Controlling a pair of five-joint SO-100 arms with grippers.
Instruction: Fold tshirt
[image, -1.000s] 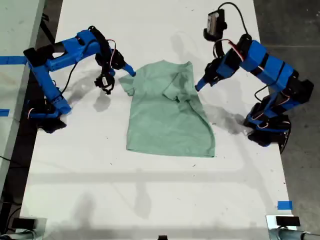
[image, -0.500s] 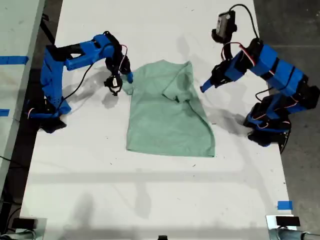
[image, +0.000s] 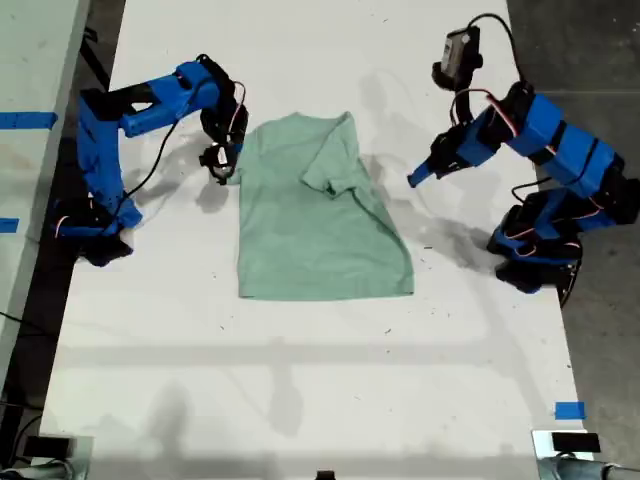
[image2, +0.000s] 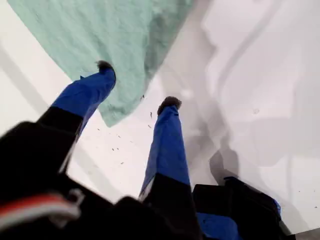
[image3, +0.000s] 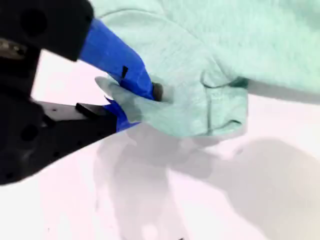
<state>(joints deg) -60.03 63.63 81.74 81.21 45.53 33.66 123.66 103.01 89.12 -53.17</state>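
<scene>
The pale mint-green tshirt lies flat on the white table, with one sleeve folded in over its chest. My second gripper is at the shirt's sleeve on the exterior view's left. It is shut on a bunch of the tshirt's sleeve fabric, which is pinched between the blue fingers of that gripper. My first gripper hangs above the table on the exterior view's right, apart from the shirt. In the first wrist view that gripper is open, holding nothing, with a corner of the tshirt beyond its fingertips.
The arm bases stand at the table's side edges, one on the exterior view's left, the other on its right. A bit of blue tape sits near the front right corner. Dark floor lies beyond the right edge.
My second gripper closed on the sleeve and dragged the whole tshirt toward the exterior view's left. My first gripper drew back to the right, away from the shirt.
</scene>
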